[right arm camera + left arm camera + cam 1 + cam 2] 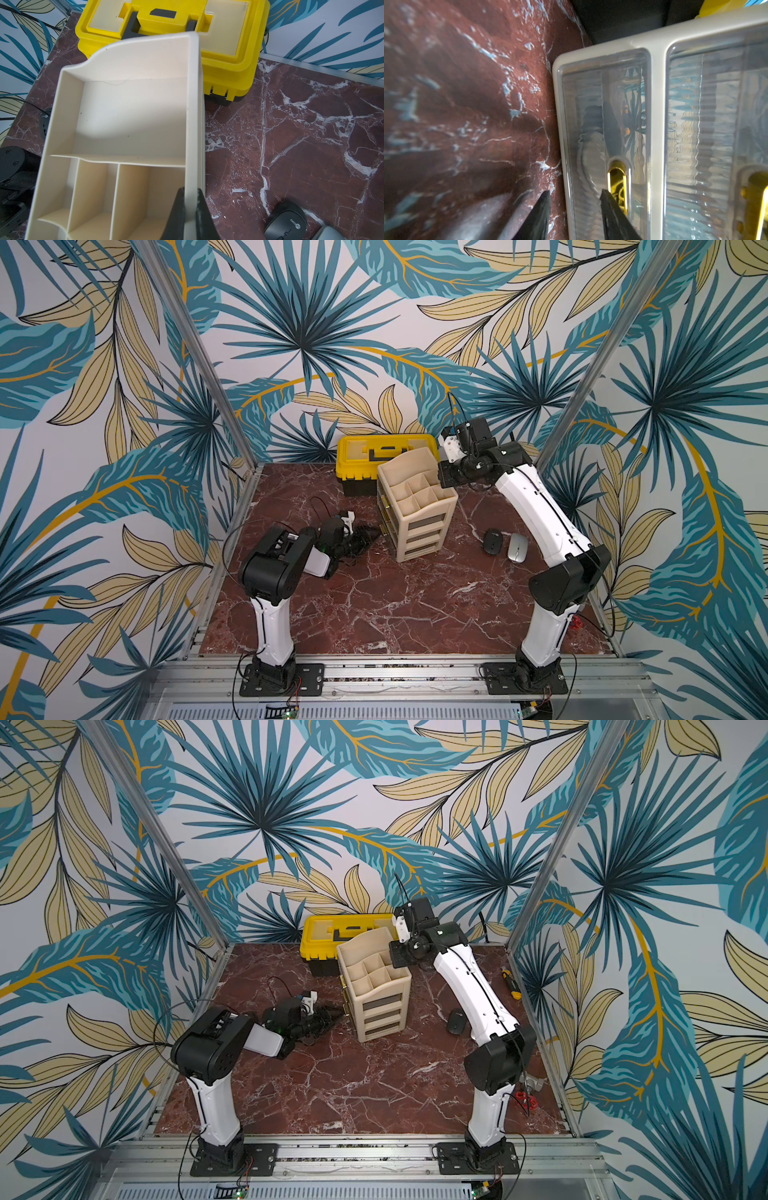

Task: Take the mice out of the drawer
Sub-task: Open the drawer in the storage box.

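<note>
A beige organizer (417, 510) with three clear-fronted drawers stands mid-table. My right gripper (190, 193) is shut on its side wall from above. My left gripper (575, 193) is open low at the bottom drawer (604, 124). One fingertip (605, 197) is just before the drawer's gold handle (616, 182). The other fingertip is over the table beside the frame. The drawer fronts sit flush, and reflections hide what is inside. A black mouse (493, 541) and a silver mouse (518, 547) lie on the table right of the organizer. The black mouse (287, 222) also shows in the right wrist view.
A yellow toolbox (386, 456) stands shut right behind the organizer. In a top view a yellow-and-black utility knife (510, 982) lies by the right wall. A small red object (523, 1100) sits near the right arm's base. The marble-patterned table (395, 605) has raised rails.
</note>
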`<move>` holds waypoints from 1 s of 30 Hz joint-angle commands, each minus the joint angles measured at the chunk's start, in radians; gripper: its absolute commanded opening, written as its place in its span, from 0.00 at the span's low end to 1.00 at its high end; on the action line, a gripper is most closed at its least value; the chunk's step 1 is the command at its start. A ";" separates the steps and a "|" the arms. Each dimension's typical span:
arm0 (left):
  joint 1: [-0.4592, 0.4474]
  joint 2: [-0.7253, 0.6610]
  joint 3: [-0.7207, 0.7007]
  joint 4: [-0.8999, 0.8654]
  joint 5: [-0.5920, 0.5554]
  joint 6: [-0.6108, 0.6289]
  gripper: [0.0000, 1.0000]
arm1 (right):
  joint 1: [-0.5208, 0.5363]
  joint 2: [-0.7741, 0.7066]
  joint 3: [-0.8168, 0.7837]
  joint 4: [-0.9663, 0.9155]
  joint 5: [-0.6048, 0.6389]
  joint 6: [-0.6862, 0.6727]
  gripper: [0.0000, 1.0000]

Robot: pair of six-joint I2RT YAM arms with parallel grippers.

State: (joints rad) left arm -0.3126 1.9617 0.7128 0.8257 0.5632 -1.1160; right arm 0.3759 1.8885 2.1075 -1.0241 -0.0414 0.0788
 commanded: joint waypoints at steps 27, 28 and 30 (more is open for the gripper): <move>-0.032 0.038 0.035 0.175 0.022 -0.043 0.25 | 0.021 0.080 -0.037 -0.162 0.002 -0.020 0.00; -0.032 0.042 0.036 0.179 0.022 -0.045 0.25 | 0.022 0.080 -0.039 -0.161 0.000 -0.019 0.00; -0.033 0.053 0.036 0.190 0.021 -0.050 0.24 | 0.022 0.076 -0.041 -0.156 0.000 -0.017 0.00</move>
State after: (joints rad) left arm -0.3389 1.9869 0.7246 0.9794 0.5728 -1.1645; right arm 0.3759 1.8908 2.1132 -1.0286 -0.0418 0.0784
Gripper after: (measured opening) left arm 0.238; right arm 0.090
